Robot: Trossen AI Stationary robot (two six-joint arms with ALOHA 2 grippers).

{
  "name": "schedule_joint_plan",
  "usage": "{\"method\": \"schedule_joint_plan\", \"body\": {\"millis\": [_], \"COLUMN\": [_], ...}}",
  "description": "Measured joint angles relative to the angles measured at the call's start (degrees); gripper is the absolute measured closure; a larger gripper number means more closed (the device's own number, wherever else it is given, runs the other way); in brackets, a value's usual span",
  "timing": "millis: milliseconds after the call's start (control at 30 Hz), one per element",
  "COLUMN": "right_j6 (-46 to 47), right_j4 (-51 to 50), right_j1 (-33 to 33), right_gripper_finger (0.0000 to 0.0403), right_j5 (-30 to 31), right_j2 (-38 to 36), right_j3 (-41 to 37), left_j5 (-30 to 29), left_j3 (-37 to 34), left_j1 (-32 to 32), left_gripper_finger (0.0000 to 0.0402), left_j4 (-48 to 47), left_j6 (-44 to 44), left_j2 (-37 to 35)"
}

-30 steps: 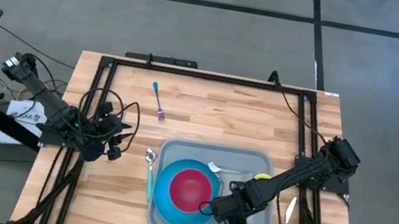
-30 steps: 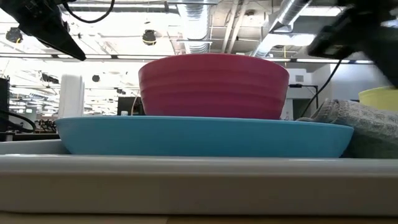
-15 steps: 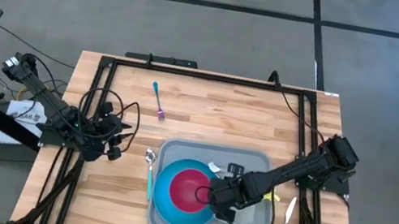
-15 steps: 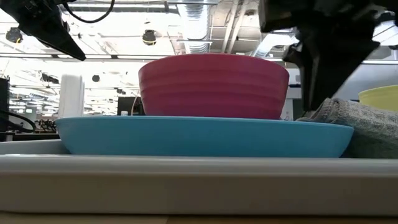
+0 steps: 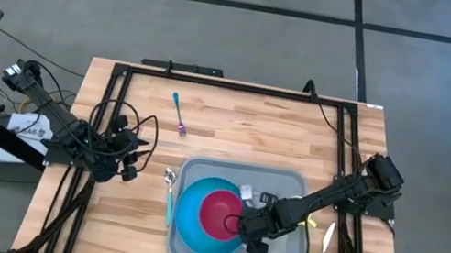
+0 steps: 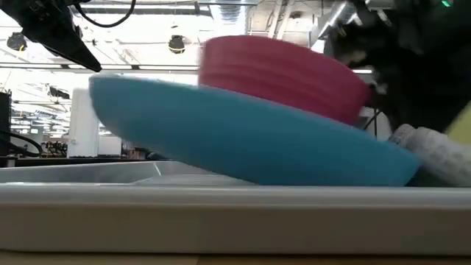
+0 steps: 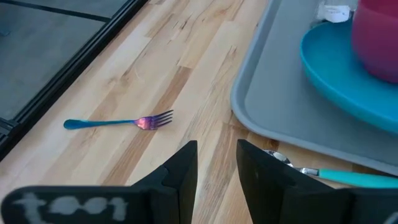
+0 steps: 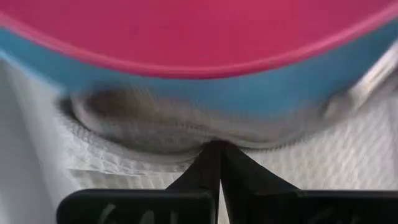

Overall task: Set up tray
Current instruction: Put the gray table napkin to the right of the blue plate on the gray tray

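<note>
The grey tray (image 5: 190, 169) lies at the table's near middle. On it a blue plate (image 5: 190, 223) carries a pink bowl (image 5: 219, 214). In the low view the plate (image 6: 243, 140) is tipped, its left side raised off the tray and its right rim low beside a grey napkin (image 6: 434, 151). My right gripper (image 5: 247, 228) points down at the plate's right rim, shut on the napkin (image 8: 298, 162). My left gripper (image 7: 216, 162) waits open at the table's left edge (image 5: 129, 170), above bare wood. My right gripper comes from above with its shut fingertips (image 8: 205, 163) in the napkin's edge nearest the plate (image 8: 186, 140). The cloth puckers into a ridge at the tips. One layer or several, I cannot tell. Whether the fingers also touch the plate's rim (image 8: 261, 93), I cannot tell.
A fork (image 5: 179, 114) lies on the wood beyond the tray's far edge, just past its left end. A teal-handled spoon (image 5: 169, 196) lies along the tray's left side, a knife (image 5: 322, 251) along its right. Something yellow (image 5: 309, 222) shows behind my right arm on the tray.
My right gripper has come down and toward the plate, rolling as it went, and has shut on the napkin. The plate has tipped: its left side has risen off the tray while its right rim stays low, and the bowl leans with it.
</note>
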Motion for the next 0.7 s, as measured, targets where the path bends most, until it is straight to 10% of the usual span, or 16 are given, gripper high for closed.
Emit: {"method": "schedule_joint_plan", "body": {"millis": [700], "right_j6": [1.3], "right_j4": [0.9], "right_j1": [5.2], "right_gripper_finger": [0.0402], "right_j5": [-8.6], "right_j2": [1.4], "right_j3": [-2.1], "left_j5": [-0.6], "left_j3": [0.0], "left_j1": [0.0], "left_gripper_finger": [0.0299], "left_j4": [0.0], "left_j6": [-0.5], "left_j2": [0.0]}}
